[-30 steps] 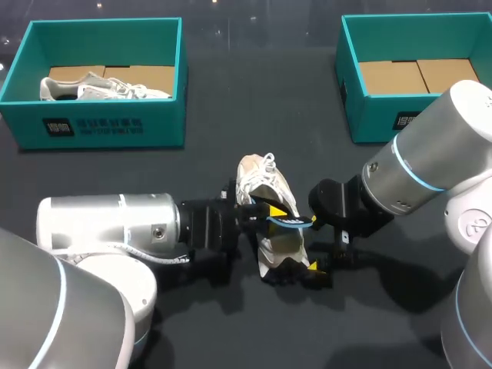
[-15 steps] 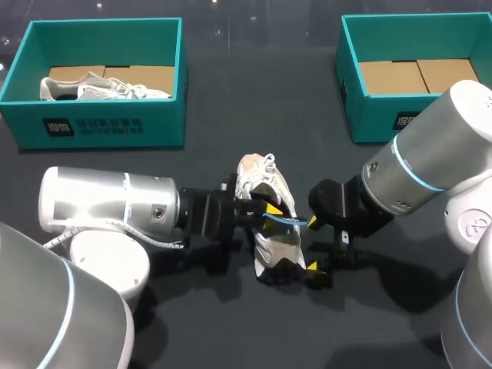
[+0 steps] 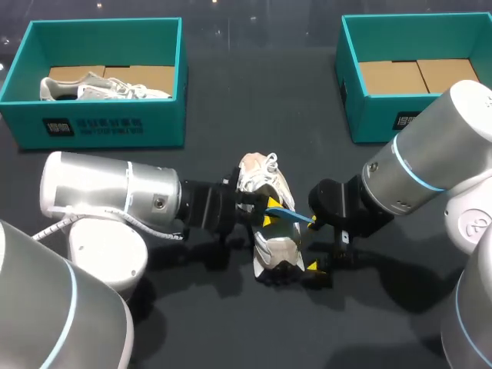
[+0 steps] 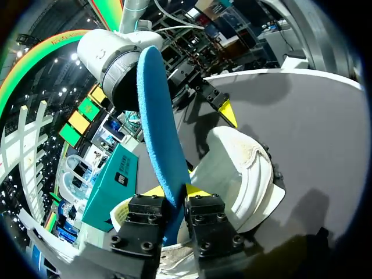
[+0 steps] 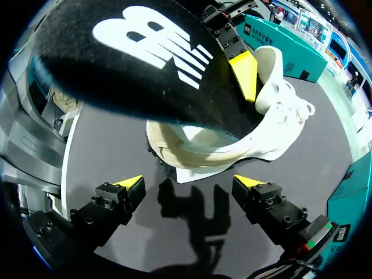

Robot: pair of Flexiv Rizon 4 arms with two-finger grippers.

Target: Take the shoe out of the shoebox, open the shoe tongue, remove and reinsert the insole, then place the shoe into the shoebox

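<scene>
Shoe [image 3: 261, 177] is out of its box, lying mid-bench. Left claw [image 3: 268, 212] is pinched shut on the blue insole [image 3: 290, 217], held over the shoe. Right claw [image 3: 311, 244] is wide open and empty at the shoe's near end. Remaining, by my read: reinsert the insole, return the shoe to a shoebox [image 3: 373, 119].

Left jaws pinched, right jaws wide.

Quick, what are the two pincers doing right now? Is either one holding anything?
Left pincer: shut on the blue insole.
Right pincer: open, holding nothing; the shoe lies ahead of it.
</scene>
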